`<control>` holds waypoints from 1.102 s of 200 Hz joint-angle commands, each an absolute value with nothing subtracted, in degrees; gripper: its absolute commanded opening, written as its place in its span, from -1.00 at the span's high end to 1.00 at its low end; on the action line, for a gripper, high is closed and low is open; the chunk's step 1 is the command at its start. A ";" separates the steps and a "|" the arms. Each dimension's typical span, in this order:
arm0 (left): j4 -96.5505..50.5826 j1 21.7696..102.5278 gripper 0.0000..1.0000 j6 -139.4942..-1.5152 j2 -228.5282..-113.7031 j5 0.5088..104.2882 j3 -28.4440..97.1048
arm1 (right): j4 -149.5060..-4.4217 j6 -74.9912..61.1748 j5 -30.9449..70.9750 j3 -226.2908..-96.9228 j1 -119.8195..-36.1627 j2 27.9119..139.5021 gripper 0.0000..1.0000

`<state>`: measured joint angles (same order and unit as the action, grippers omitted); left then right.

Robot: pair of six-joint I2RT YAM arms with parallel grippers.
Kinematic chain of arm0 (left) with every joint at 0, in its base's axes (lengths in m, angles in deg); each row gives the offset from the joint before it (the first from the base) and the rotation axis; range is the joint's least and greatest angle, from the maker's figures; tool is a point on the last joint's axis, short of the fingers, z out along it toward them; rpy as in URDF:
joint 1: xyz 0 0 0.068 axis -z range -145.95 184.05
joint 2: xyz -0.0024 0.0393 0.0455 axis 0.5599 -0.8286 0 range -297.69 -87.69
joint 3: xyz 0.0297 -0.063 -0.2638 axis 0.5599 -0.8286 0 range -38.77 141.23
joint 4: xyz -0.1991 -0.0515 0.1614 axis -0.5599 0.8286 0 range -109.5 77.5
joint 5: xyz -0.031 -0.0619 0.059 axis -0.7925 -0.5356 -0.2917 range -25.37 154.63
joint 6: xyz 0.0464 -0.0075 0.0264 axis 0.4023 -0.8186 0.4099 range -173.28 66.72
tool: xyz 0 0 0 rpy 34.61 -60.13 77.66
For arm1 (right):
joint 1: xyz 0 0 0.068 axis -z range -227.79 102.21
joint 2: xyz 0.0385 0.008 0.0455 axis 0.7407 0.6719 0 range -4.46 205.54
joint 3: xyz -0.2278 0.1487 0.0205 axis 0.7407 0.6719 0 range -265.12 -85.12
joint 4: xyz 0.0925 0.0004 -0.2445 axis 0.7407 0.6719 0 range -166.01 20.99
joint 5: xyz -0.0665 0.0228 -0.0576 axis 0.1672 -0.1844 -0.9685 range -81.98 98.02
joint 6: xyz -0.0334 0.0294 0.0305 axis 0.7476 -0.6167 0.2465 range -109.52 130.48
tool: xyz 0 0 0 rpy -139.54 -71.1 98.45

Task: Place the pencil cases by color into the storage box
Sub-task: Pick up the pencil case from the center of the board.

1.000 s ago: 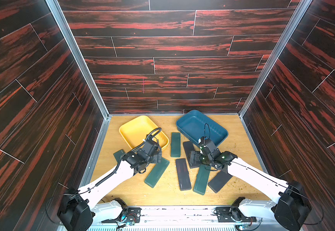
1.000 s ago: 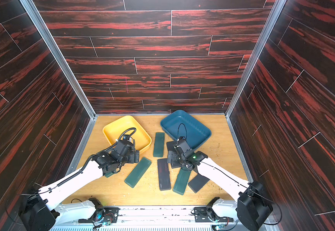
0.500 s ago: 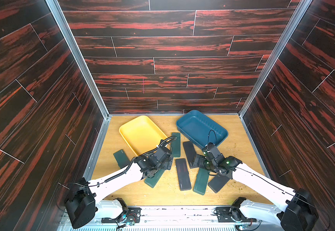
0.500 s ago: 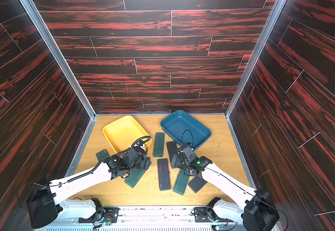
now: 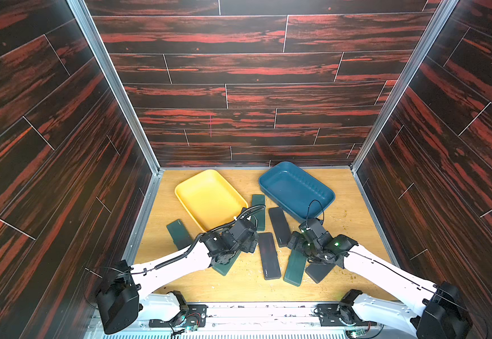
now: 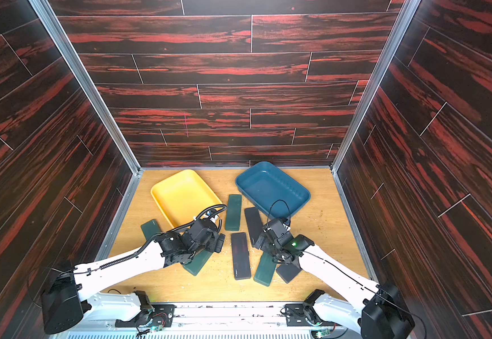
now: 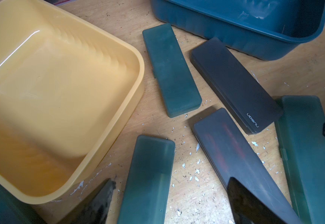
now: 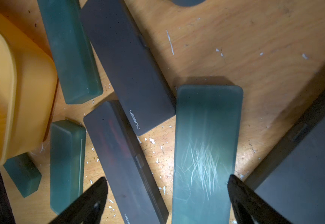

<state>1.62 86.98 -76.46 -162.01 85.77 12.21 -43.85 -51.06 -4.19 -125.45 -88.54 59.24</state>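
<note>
Top view, wooden tabletop [image 5: 341, 229] strewn with pencil cases [image 5: 268, 258], dark red-streaked plank walls [image 5: 253, 67]

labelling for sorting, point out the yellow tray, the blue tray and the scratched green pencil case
yellow tray [image 5: 209, 197]: in a top view, on its bare inner floor.
blue tray [image 5: 295, 189]: in a top view, on its bare inner floor.
scratched green pencil case [image 8: 204, 155]: right wrist view, on the pale scratches mid-lid.

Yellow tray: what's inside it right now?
Nothing shows inside the yellow tray: its floor is bare in both top views and the left wrist view. The left arm hides its near corner from above.
</note>
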 commanded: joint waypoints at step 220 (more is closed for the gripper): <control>-2.10 91.27 -0.83 -75.61 -153.69 88.62 5.44 | -35.95 -54.96 -6.95 -126.30 -94.90 67.17 -0.92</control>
<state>-1.57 90.93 -75.70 -155.34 88.18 6.20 -38.04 -60.09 -5.46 -124.80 -94.44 65.34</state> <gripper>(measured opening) 0.913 0.959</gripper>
